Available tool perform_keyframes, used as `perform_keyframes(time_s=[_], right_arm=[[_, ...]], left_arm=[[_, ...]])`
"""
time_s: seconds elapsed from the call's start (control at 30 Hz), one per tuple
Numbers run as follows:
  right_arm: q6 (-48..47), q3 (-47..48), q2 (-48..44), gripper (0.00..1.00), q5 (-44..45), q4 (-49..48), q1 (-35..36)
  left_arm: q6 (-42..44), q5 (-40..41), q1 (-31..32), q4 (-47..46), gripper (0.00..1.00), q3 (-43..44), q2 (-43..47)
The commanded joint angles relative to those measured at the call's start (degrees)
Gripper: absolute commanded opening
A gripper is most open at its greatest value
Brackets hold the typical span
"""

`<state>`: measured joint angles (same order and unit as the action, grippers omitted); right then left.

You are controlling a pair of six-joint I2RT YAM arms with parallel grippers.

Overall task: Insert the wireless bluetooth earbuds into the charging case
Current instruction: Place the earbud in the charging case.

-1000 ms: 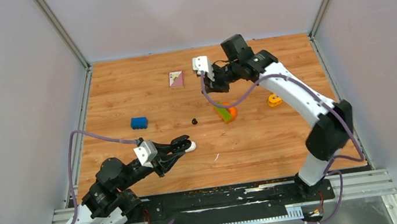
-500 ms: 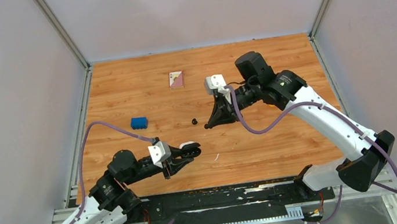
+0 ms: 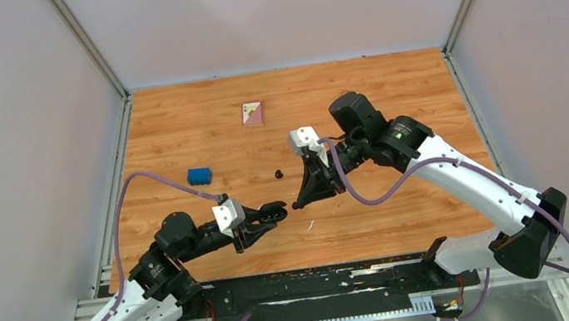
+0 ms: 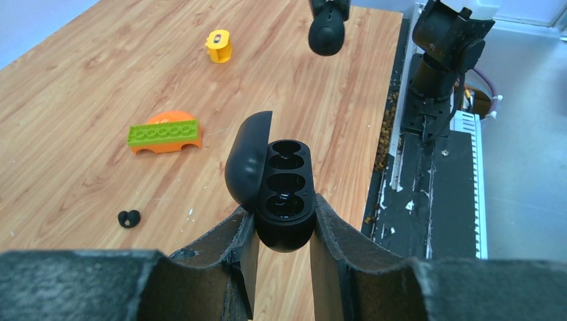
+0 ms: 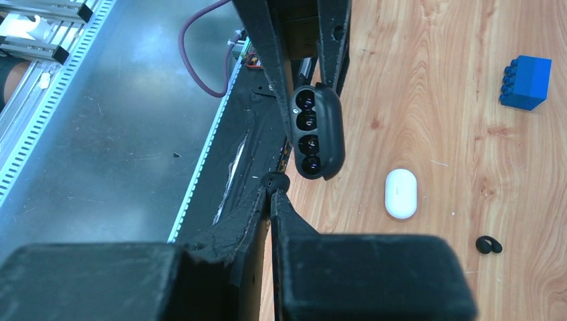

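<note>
Top external: right gripper [image 3: 298,205] (pinching black earbud [image 4: 327,35]) has neared the case [image 4: 287,184] clamped in left gripper [image 3: 278,210].

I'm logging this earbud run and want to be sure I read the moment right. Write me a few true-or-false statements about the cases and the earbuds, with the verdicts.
1. The left gripper holds a black charging case with its lid open. True.
2. The right gripper is open and empty. False: it is shut on a black earbud, held close to the case.
3. Both wells of the black charging case are already filled. False: both look empty in the left wrist view.
4. A white case lies closed on the table. True.
</note>
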<state>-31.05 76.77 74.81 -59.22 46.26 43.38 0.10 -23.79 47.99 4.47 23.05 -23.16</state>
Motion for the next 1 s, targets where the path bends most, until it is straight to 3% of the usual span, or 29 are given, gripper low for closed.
perform_keyframes(time_s=[0.0,0.97], right_arm=[[0.36,-0.74,-2.08,0.07,-1.87,-2.62,1.17],[-1.06,1.56,4.25,0.06,6.93,-5.23,5.84]], left_arm=[[-2.58,-4.30,-2.03,-4.15,0.00,0.14,-2.15],[-6.52,-10.13,-5.25,-8.39,0.00,-0.20,-4.44]])
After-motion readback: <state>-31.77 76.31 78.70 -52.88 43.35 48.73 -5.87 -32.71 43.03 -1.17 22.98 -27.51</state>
